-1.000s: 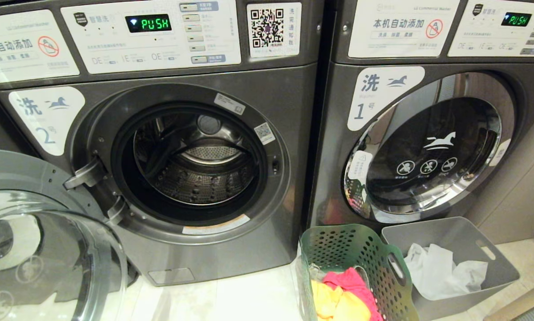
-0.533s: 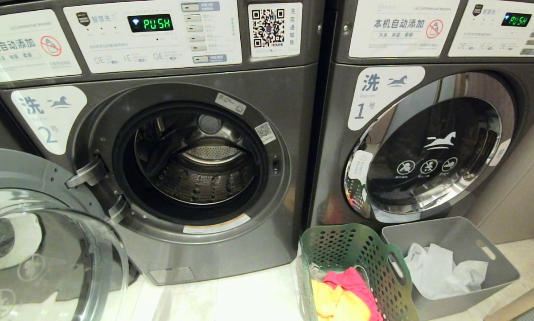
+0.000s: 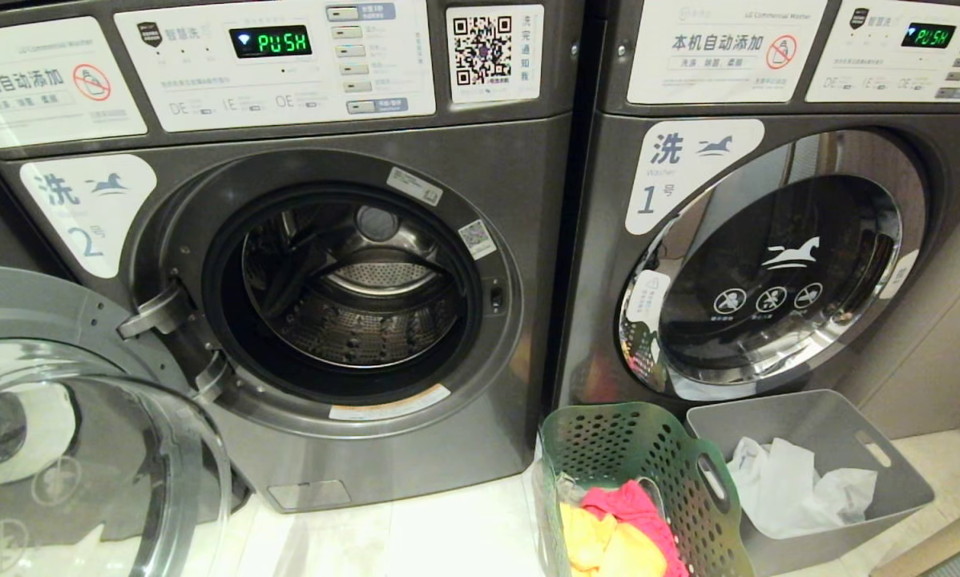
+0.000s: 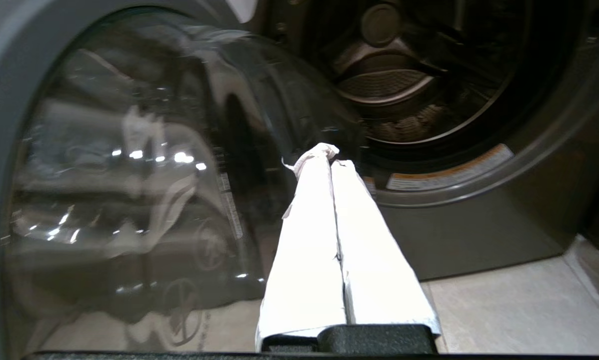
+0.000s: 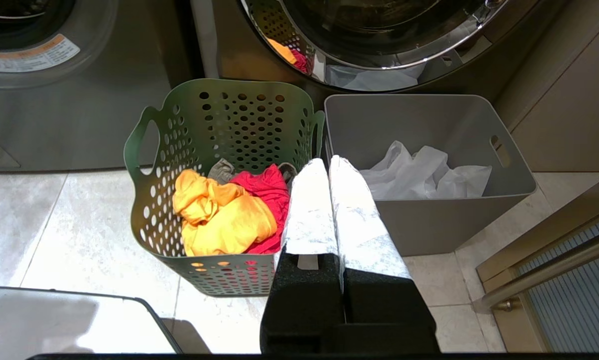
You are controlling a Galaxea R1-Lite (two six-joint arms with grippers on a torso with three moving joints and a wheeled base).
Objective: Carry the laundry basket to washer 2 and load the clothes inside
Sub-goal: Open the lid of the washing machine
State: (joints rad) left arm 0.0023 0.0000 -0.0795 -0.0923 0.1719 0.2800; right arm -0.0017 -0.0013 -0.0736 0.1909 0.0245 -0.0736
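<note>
- Against the frame a second ago, only washer 2 and its open door have slid a touch in the head view, so that is not the camera shifting; the baskets and washer 1 sit where they were.
- The green laundry basket [image 5: 219,190] stands on the tiled floor [image 5: 54,220] in front of the gap between the two washers, holding an orange garment [image 5: 219,215] and a red one [image 5: 262,192]. I am not carrying it now; it already sits close to washer 2 [image 3: 352,320].
- My right gripper [image 5: 328,167] hangs with its jaws pressed together and empty, its tips over the basket's rim on the side nearest the grey bin [image 5: 429,150], which holds white plastic [image 5: 419,175].
- My left gripper [image 4: 327,155], jaws also together and holding nothing, points past the swung-open glass door [image 4: 129,175] toward the drum [image 3: 352,296]; the open door leaves the drum ready for loading.
- Only the head view shows the numbered labels, placing washer 1 [image 3: 768,264] with its door shut; neither arm appears there. Only the right wrist view shows the basket's whole contents.
</note>
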